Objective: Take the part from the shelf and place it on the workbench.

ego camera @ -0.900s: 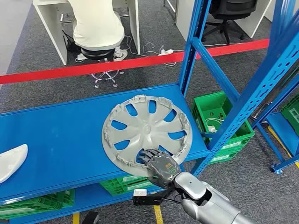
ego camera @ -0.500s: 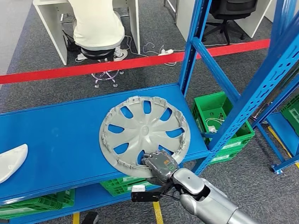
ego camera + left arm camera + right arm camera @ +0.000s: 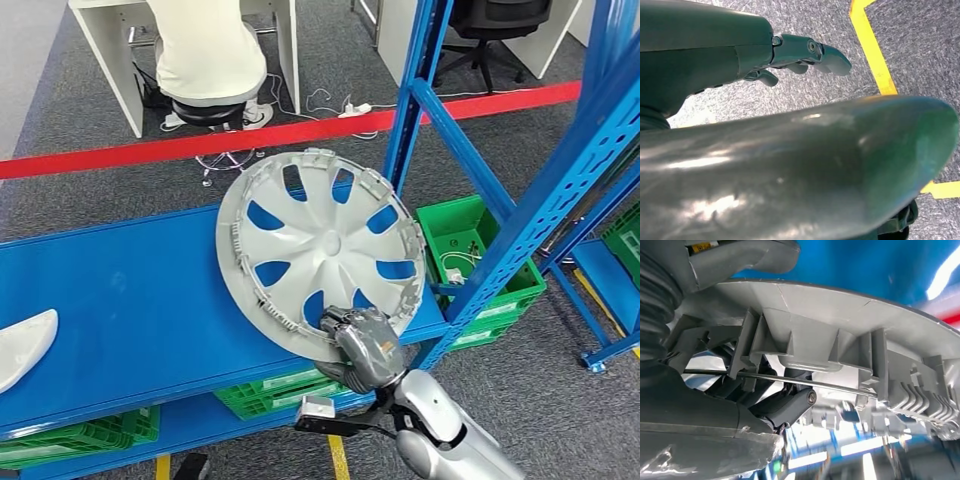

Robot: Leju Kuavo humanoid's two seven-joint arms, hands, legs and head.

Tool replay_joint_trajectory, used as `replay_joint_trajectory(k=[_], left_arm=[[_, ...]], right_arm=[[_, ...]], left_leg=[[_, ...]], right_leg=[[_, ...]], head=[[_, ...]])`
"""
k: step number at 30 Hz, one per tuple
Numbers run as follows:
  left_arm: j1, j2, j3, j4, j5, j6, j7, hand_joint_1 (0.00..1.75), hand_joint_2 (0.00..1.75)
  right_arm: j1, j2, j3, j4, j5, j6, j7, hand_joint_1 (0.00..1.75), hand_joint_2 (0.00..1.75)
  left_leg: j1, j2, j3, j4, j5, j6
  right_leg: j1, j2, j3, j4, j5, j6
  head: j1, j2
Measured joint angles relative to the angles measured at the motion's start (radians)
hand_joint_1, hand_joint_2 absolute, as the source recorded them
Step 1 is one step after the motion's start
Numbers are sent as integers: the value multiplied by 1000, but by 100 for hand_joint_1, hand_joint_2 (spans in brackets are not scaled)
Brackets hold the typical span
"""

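Right robot hand (image 3: 364,347) grips hubcap (image 3: 321,250) rim, tilted off shelf (image 3: 113,290), inner side up. Right wrist view: fingers (image 3: 791,405) hooked behind clips. Left robot hand (image 3: 753,55) empty, fingers apart.

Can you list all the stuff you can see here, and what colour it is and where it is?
Wheel cover: one, silver grey, tilted up over the blue shelf, held at its near rim.
Shelf board: one, blue, across the middle of the head view.
Shelf posts: several, blue, at the right.
White part: one, white, on the shelf at its far left end.
Crates: several, green, on the floor and under the shelf.
Barrier tape: one red strip above the grey carpet behind the shelf.
Desks: two, white, at the back.
Person: one, in white, seated at a desk.
Office chair: one, black, back right.
Right hand: grey, grips the wheel cover's rim.
Left hand: dark, over grey carpet, holding nothing.
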Motion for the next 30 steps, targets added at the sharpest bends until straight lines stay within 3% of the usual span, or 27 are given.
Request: replay_joint_trajectory(k=[9,17,21,30], left_arm=[[-1,-1,0,0,-8,8,0,0,0],[-3,-1,-1,0,-27,27,-39,0,0],[-3,-2,-4,0,-62,39,-112,0,175],[-3,-8,-10,0,-79,53,-261,0,175]], right_arm=[[58,-1,-69,-130,34,-117,-65,175,175],[78,-2,-82,-199,-3,-137,-118,175,175],[96,-7,-109,-266,-42,-139,-171,175,175],[145,-41,-160,-369,-176,-137,-230,175,175]], left_leg=[[0,0,0,0,0,0],[0,0,-1,0,0,0],[0,0,-1,0,0,0],[0,0,-1,0,0,0]], right_leg=[[0,0,-1,0,0,0],[0,0,-1,0,0,0],[0,0,-1,0,0,0],[0,0,-1,0,0,0]], head=[[0,0],[0,0],[0,0],[0,0]])
